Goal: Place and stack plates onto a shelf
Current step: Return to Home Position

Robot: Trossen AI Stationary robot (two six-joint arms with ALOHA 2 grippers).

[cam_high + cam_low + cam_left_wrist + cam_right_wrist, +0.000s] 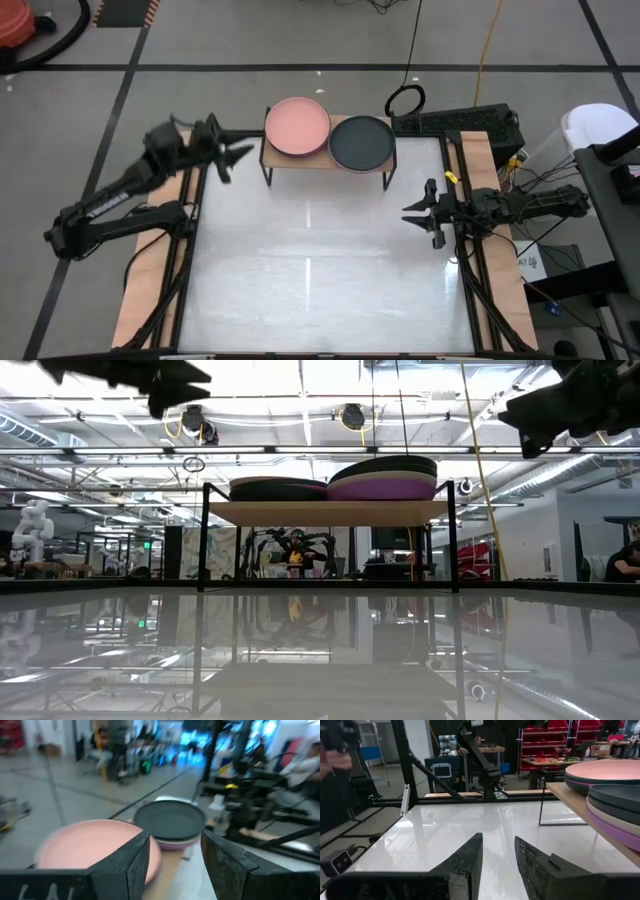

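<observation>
The shelf (pixel 325 163) stands at the far edge of the table (pixel 320 280) and carries two stacks of plates side by side, their rims meeting near its middle. From above only the top plates show. A salmon pink plate (pixel 297 127) tops the stack at the shelf's left end and a dark plate (pixel 362 143) tops the one at its right end; whether that one is charcoal or teal cannot be told. The low view shows rims only, with a purple plate (pixel 385 487) low in the right stack, and the count in each stack stays hidden.

The left end effector (pixel 238 158) hangs just beside the shelf's left end, fingers spread and empty. The right end effector (pixel 415 212) hovers near the shelf's right front leg, clear of it, fingers parted and holding nothing.
</observation>
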